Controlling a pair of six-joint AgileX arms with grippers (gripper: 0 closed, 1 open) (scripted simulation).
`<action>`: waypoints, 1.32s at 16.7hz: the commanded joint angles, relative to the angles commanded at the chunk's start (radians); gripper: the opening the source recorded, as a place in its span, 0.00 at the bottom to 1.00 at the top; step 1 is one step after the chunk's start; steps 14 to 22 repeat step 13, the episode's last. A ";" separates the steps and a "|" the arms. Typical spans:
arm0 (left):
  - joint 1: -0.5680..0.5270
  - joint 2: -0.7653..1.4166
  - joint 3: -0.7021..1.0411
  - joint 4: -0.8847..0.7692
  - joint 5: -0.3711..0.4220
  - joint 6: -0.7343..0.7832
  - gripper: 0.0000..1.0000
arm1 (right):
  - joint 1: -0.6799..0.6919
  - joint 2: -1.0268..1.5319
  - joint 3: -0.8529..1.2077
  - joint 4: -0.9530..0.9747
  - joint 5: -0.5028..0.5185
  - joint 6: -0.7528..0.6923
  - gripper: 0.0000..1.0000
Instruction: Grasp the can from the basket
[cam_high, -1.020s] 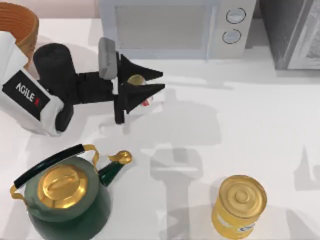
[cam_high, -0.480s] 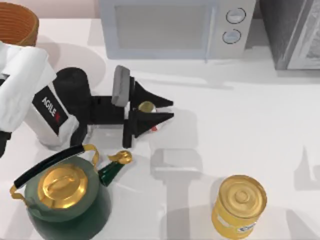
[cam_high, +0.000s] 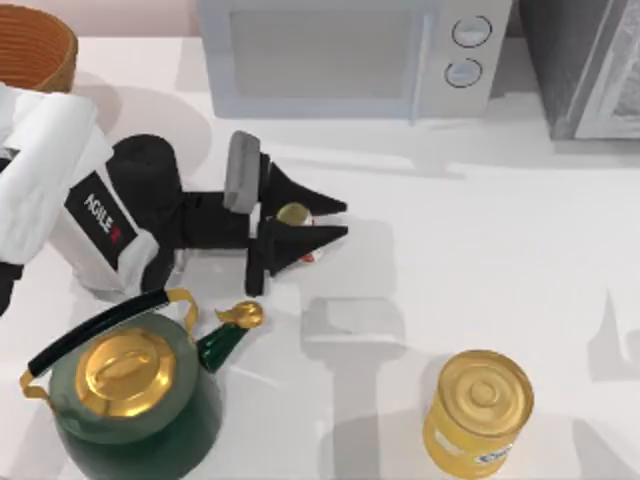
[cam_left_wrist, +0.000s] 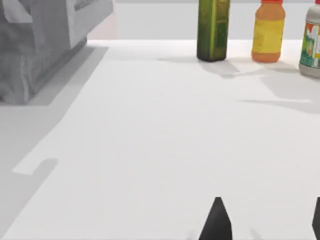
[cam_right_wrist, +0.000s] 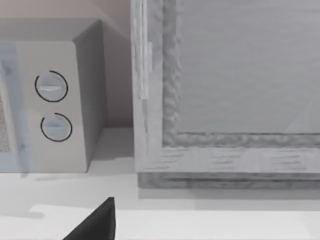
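Round woven wicker basket (cam_high: 40, 45) at the white surface's (cam_high: 500, 240) far left corner, orange-brown inside. Left gripper (cam_high: 330, 220) above the kettle, fingers closed against the small gold-topped can (cam_high: 293, 214), well clear of the basket.

I see the small can with a round dull-gold top (cam_high: 293, 213) and a white-and-red side upright, top facing the overhead camera, clamped between the black fingers of my left gripper (cam_high: 330, 221). It's out of the round woven wicker basket with the orange-brown ribbed inside (cam_high: 38, 48), well apart from it, toward the table's middle. The basket sits at the far left corner, partly cut off by the frame edge. Can is mostly hidden by the fingers; a bit of red shows below.
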 joint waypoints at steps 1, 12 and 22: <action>0.000 0.000 0.000 0.000 0.000 0.000 0.53 | 0.000 0.000 0.000 0.000 0.000 0.000 1.00; 0.000 0.000 0.000 0.000 0.000 0.000 1.00 | 0.000 0.000 0.000 0.000 0.000 0.000 1.00; 0.000 0.000 0.000 0.000 0.000 0.000 1.00 | 0.000 0.000 0.000 0.000 0.000 0.000 1.00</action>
